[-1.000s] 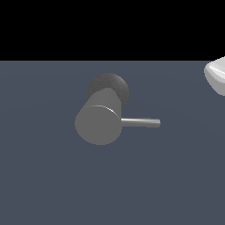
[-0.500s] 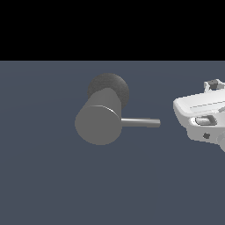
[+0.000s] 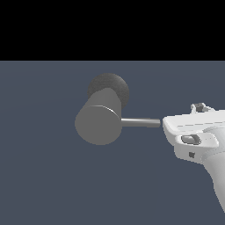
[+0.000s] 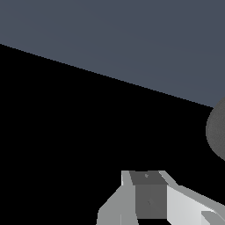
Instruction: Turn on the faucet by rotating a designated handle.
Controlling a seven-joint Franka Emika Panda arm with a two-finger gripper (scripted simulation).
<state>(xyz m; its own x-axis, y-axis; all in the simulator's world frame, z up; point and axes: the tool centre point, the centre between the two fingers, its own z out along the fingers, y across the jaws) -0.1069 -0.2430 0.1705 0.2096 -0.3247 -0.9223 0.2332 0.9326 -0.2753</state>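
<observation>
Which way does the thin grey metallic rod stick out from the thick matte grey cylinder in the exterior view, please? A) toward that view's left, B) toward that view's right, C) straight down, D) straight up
B: the thin grey metallic rod runs sideways from the thick matte grey cylinder toward the exterior view's right.

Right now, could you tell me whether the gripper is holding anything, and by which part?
It is holding nothing. The gripper is at the tip of the handle, but its fingers have nothing between them.

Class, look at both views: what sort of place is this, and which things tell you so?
Most likely a bare simulated test scene, not a real room: a plain grey faucet with a thin handle, a flat featureless blue-grey floor, a black void behind.
</observation>
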